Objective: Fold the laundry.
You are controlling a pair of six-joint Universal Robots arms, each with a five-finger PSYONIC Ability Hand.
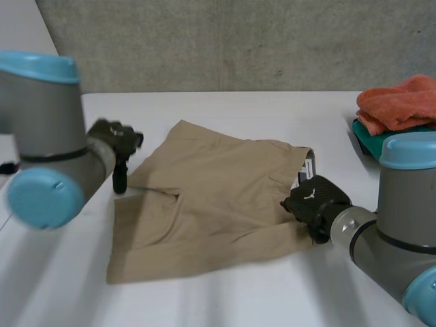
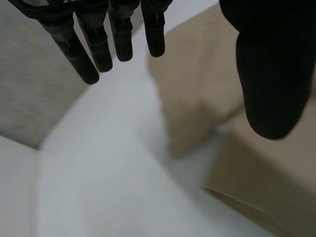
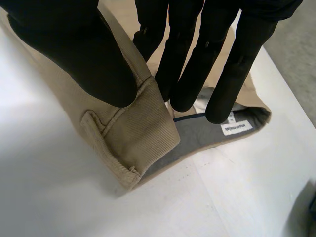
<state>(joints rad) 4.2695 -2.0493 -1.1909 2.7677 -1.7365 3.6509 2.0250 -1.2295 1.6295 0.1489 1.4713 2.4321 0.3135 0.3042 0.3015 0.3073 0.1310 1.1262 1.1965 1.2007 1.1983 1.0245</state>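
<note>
Tan shorts [image 1: 211, 197] lie flat on the white table [image 1: 225, 300], leg openings toward my left arm and waistband toward my right. My left hand [image 1: 117, 143] hovers at the leg edge of the shorts, fingers [image 2: 98, 47] straight and spread from the thumb, holding nothing; the tan cloth [image 2: 197, 98] lies beyond its thumb. My right hand [image 1: 313, 197] is at the waistband corner. There its thumb [image 3: 74, 44] and fingers pinch a raised fold of the waistband [image 3: 133, 133], showing the grey lining and a white label [image 3: 237, 127].
Orange towels [image 1: 402, 102] are piled on a teal thing [image 1: 371, 133] at the table's far right edge. A grey wall stands behind the table. Bare table surface lies in front of the shorts and to their left.
</note>
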